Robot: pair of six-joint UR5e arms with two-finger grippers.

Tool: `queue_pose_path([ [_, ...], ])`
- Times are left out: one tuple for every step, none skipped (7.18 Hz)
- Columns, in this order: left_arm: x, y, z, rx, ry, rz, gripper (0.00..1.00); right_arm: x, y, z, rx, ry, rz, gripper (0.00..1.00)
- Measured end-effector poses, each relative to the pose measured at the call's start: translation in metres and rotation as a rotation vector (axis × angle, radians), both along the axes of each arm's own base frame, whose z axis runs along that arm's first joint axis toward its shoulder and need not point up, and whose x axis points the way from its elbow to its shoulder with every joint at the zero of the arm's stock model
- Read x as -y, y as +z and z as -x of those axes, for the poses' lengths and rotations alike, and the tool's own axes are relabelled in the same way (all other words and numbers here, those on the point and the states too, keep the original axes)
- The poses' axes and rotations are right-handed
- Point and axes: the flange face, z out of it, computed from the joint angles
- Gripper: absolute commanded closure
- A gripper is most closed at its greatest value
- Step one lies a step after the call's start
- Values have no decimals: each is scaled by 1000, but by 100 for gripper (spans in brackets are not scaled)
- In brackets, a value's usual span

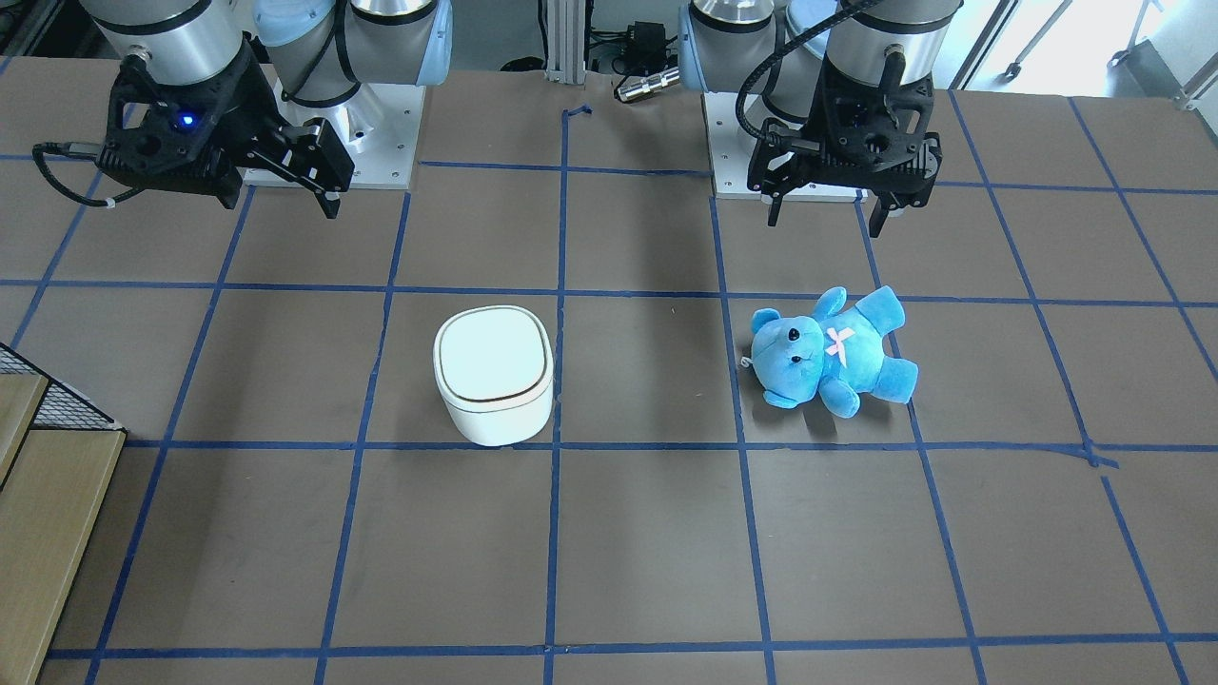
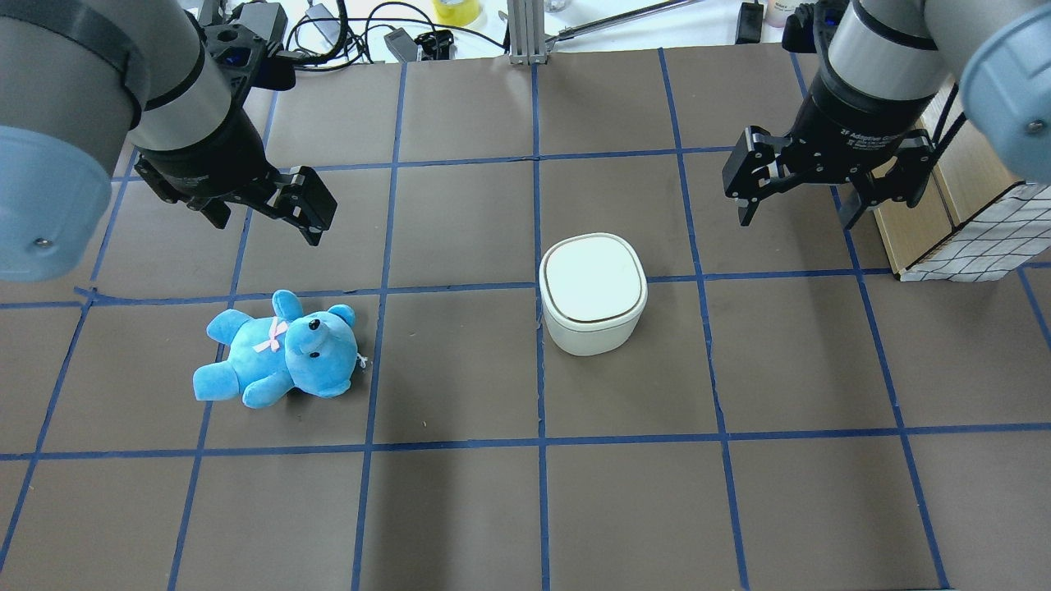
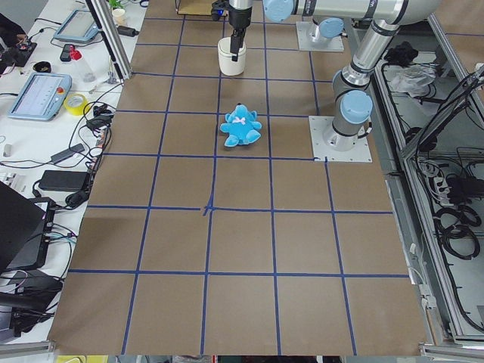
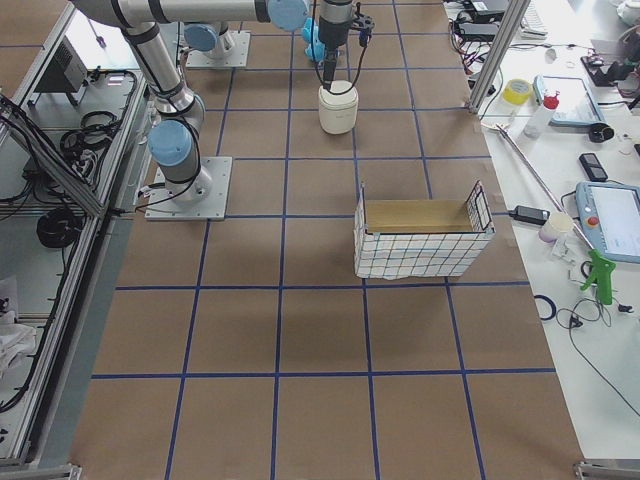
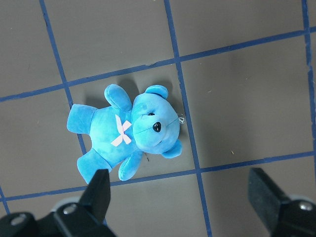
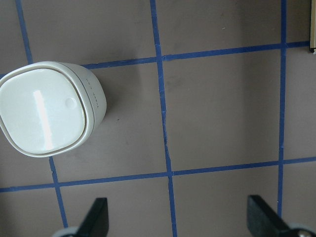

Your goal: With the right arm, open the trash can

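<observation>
Front view: the trash can (image 1: 495,376) sits closed mid-counter (image 1: 647,533), well apart from your right tool (image 1: 281,202), which is spread wide. Overhead: bring the tool above the lid (image 2: 593,275). Right wrist view: the round dimple (image 6: 72,102) looks like the press spot, so push there gently.

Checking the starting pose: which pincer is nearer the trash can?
Right. The right pincer hovers to the right of the trash can; the left pincer hovers much farther away, near the teddy bear.
</observation>
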Motion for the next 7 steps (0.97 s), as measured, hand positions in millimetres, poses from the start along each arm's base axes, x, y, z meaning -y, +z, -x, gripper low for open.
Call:
queue_pose_path([
  [0,0,0,0,0,0,0,0,0,-1,2,-1,2,22],
  [0,0,0,0,0,0,0,1,-1,-2,3,0,7,29],
  [0,0,0,0,0,0,0,4,-2,-3,4,-1,17,46],
  [0,0,0,0,0,0,0,7,-5,-3,5,-1,21,68],
  [0,0,0,0,0,0,0,9,-7,-4,7,-2,24,75],
  [0,0,0,0,0,0,0,11,-9,-5,8,-1,28,89],
  [0,0,0,1,0,0,0,15,-14,-7,18,0,22,98],
])
